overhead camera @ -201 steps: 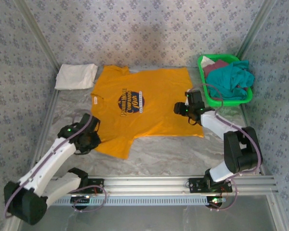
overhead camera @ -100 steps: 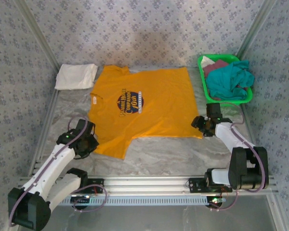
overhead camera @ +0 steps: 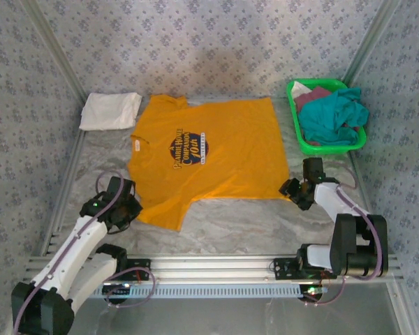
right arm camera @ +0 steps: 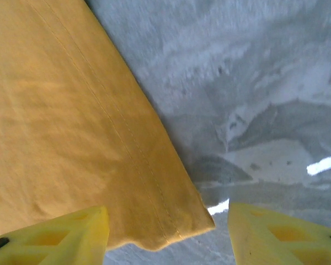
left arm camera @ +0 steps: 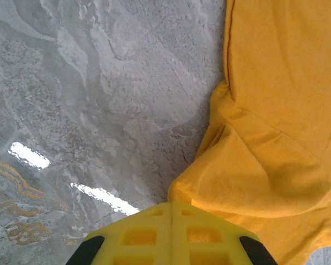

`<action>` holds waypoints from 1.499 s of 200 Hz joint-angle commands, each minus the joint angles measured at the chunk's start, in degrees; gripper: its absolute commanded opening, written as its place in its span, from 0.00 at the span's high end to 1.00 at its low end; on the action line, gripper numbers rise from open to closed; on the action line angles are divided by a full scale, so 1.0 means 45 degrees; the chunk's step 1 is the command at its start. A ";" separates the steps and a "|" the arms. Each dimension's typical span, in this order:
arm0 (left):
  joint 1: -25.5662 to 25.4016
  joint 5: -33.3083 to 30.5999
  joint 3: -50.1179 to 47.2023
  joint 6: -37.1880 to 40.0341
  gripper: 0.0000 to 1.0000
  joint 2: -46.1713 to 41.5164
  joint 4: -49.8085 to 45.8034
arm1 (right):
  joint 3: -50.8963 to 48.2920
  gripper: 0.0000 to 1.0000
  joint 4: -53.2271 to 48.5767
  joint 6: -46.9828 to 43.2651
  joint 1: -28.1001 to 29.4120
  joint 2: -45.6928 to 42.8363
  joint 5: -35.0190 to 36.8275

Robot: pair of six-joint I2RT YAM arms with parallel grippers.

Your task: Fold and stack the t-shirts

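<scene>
The left claw is clenched, fingers pressed together, with the sleeve edge of the mustard-orange t-shirt right at its tips; whether any cloth is pinched I cannot tell. The right claw is released, its yellow fingers standing either side of that shirt's hem corner, which lies flat on the bench. The shirt spreads between the two claws, and beyond the left claw lies a folded white t-shirt.

Your left arm and right arm: white shells, black joints, green status lights, mauve cables, yellow grid-moulded fingers.
</scene>
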 commanded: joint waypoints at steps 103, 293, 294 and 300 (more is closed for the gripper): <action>0.0127 -0.0191 0.0090 -0.0738 1.00 -0.1813 -0.0756 | -0.0363 0.89 0.1047 0.1303 0.0293 -0.0664 0.0036; 0.0118 -0.0326 0.2550 -0.2036 1.00 -0.5815 -0.4483 | -0.0614 1.00 -0.2586 0.1049 0.1317 -0.6080 0.0854; 0.0121 -0.0338 0.2562 -0.2022 1.00 -0.5787 -0.4469 | -0.0586 1.00 -0.2598 0.1032 0.1342 -0.6079 0.0876; 0.0121 -0.0337 0.2689 -0.1838 1.00 -0.5634 -0.4297 | -0.0455 1.00 -0.2630 0.0969 0.1381 -0.6063 0.0944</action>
